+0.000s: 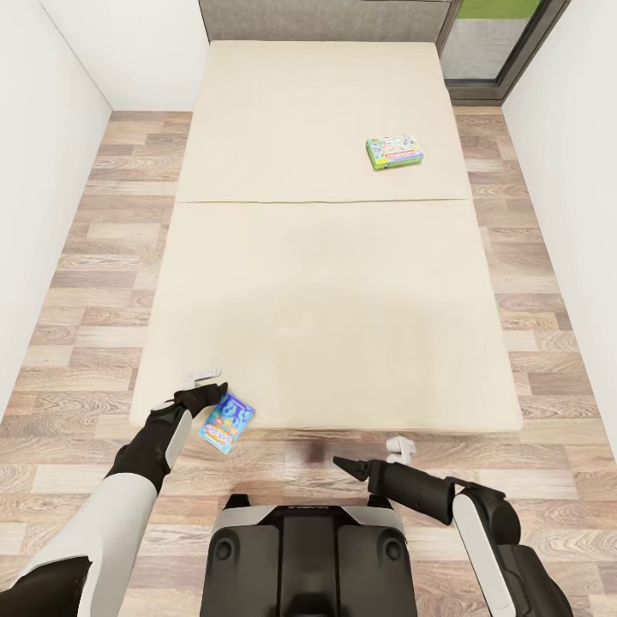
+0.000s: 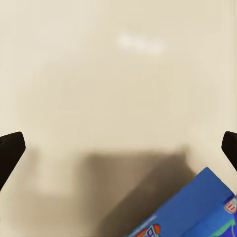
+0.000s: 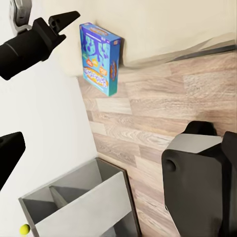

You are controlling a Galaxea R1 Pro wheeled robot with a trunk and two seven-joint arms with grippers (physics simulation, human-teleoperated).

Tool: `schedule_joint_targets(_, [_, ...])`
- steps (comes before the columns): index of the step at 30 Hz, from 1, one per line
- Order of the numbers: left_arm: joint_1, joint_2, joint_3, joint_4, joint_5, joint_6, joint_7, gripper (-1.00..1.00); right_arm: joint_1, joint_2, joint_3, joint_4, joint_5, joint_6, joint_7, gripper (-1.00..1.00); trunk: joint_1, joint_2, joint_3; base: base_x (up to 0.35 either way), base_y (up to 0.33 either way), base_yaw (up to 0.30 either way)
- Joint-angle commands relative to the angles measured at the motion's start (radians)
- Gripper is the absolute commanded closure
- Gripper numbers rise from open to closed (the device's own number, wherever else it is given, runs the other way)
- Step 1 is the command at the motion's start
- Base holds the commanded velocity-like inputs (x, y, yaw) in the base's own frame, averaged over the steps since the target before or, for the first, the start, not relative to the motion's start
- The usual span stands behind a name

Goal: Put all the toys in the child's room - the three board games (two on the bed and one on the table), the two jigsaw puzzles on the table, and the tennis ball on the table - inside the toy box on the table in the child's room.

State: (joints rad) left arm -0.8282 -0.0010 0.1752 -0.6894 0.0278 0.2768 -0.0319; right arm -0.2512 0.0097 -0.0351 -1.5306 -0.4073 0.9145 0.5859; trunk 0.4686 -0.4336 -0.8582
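A blue board game box [image 1: 227,422] hangs tilted over the near left edge of the cream bed [image 1: 326,283], partly above the floor. My left gripper [image 1: 206,394] is just beside the box's upper end and stands open. In the left wrist view the fingertips [image 2: 11,148] are spread wide over the mattress, with the blue box [image 2: 197,212] off to one side and not between them. The right wrist view shows the same box [image 3: 100,59] on end against the mattress edge, by the left gripper's tip [image 3: 64,22]. A green board game [image 1: 394,152] lies far up the bed. My right gripper [image 1: 351,467] is open above the floor.
White walls close in both sides, with wood floor strips along the bed. A glass door [image 1: 497,38] is at the far right. In the right wrist view, a grey divided box [image 3: 79,207] stands low by the wall, with a small yellow-green ball [image 3: 24,229] beside it.
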Motion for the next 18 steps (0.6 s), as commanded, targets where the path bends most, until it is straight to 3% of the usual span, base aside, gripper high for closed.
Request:
schedule_joint_targets(1, [0.000,0.000,0.003,-0.002,0.003,0.007,-0.003,-1.00,0.000,0.001,-0.006,0.002,0.002,0.004,0.006,-1.00,0.001,-0.001,-0.001,0.000,0.000,0.000])
schedule_joint_targets(12, [0.000,0.004,0.007,-0.008,0.003,0.006,-0.004,-1.00,0.000,0.001,-0.015,0.012,0.001,-0.033,0.010,-1.00,0.001,-0.001,-0.001,0.000,0.000,0.000])
schedule_joint_targets(16, [0.000,0.025,0.036,-0.019,0.006,0.013,-0.007,-1.00,0.000,0.001,-0.016,0.015,0.001,-0.038,0.009,-1.00,0.001,-0.001,-0.001,0.000,0.000,0.000])
schedule_joint_targets(18, [0.000,0.048,0.086,-0.035,0.007,0.044,-0.013,-1.00,0.000,0.001,-0.016,0.031,0.001,-0.040,0.009,-1.00,0.001,-0.001,-0.001,0.000,0.000,0.000])
